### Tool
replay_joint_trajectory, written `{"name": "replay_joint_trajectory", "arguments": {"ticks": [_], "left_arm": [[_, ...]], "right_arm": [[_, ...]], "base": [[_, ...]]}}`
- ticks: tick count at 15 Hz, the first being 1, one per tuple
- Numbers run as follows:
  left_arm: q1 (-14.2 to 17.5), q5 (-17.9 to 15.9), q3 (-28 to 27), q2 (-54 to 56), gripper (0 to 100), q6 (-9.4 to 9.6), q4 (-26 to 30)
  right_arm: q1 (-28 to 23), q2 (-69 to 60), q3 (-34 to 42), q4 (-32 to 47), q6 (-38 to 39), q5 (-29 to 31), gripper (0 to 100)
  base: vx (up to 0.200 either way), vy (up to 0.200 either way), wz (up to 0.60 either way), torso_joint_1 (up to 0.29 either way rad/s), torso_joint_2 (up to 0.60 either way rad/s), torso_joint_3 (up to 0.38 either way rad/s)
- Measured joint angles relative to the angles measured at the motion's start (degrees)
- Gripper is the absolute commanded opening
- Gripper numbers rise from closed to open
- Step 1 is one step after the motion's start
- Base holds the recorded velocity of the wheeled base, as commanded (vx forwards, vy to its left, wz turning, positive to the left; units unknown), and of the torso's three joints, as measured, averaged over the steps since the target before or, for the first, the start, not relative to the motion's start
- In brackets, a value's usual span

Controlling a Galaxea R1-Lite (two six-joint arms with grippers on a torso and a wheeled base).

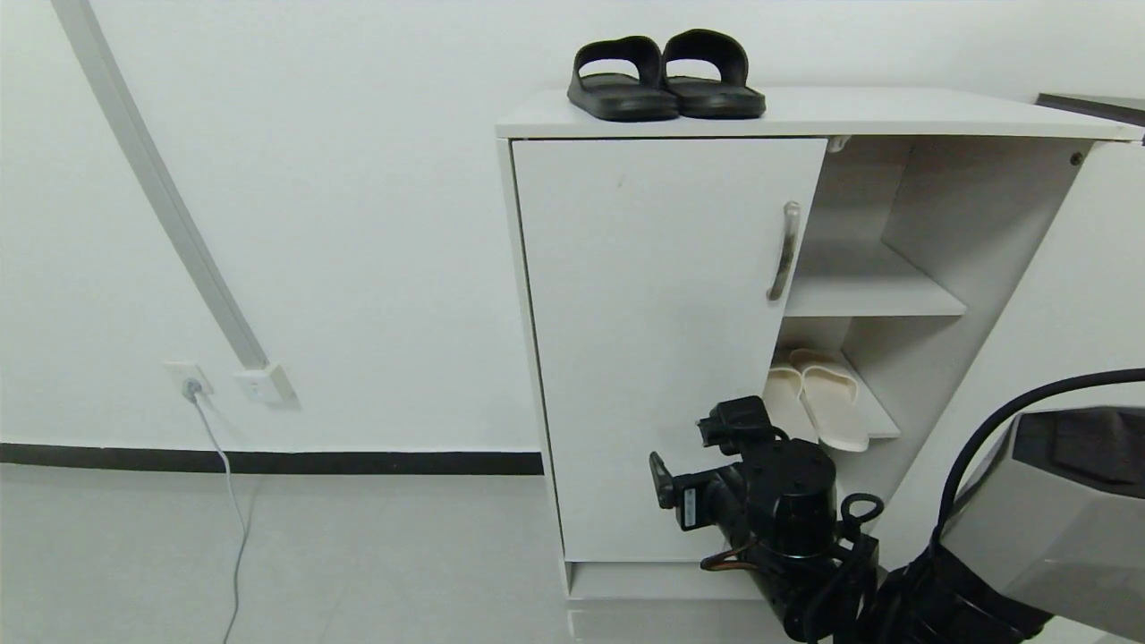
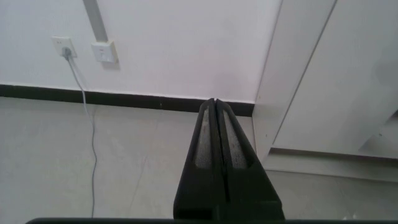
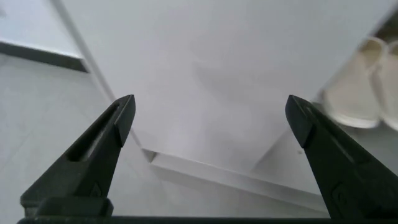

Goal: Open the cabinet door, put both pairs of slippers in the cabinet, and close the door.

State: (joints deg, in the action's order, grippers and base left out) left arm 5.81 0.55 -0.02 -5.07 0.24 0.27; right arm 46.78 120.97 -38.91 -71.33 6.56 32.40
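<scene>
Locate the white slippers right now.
Head view: the white slippers sit side by side on the lower shelf of the cabinet, in the open right compartment, just right of the closed left door and below its handle.

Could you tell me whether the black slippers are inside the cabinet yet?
No, the black slippers sit on top of the cabinet.

Left pincer [image 2: 214, 104]: both fingers pressed flat together, nothing between them, held above the floor [image 2: 93, 174].
Cabinet [image 2: 323, 81]: white, standing on the floor against the wall [image 2: 186, 43].
Skirting strip [image 2: 124, 99]: black, along the floor's far edge up to the cabinet.
Socket [image 2: 62, 46]: low on the wall, just beside a box [image 2: 104, 51].
Cable [image 2: 90, 130]: hangs from the socket down onto the floor.
Conduit [image 2: 93, 15]: rises from the box.
</scene>
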Motion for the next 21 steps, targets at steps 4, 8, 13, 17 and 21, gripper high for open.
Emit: {"name": "replay_joint_trajectory", "arguments": {"ticks": [4, 8, 13, 17, 21], "left_arm": [[0.07, 0.02, 0.00, -0.02, 0, 0.02, -0.02], [0.07, 0.02, 0.00, -0.02, 0, 0.02, -0.02], [0.02, 0.02, 0.00, -0.02, 0, 0.00, 0.06], [0.05, -0.11, 0.02, -0.02, 0, 0.20, -0.02], [0.02, -0.12, 0.02, 0.00, 0, 0.20, -0.02]], "right_arm": [[0.16, 0.00, 0.38, -2.95, -0.02, -0.44, 100], [0.27, 0.04, 1.35, -3.10, -0.18, -2.06, 100], [0.88, 0.09, 2.08, -4.30, -0.32, -2.19, 100], [0.85, 0.17, 2.12, -4.55, -0.24, -2.16, 100], [0.68, 0.15, 2.08, -4.40, -0.44, -2.06, 100]], "base": [[0.000, 0.000, 0.00, 0.000, 0.00, 0.000], [0.000, 0.000, 0.00, 0.000, 0.00, 0.000], [0.000, 0.000, 0.00, 0.000, -0.02, -0.025], [0.000, 0.000, 0.00, 0.028, -0.32, -0.314], [0.000, 0.000, 0.00, 0.077, -0.45, -0.358]]}}
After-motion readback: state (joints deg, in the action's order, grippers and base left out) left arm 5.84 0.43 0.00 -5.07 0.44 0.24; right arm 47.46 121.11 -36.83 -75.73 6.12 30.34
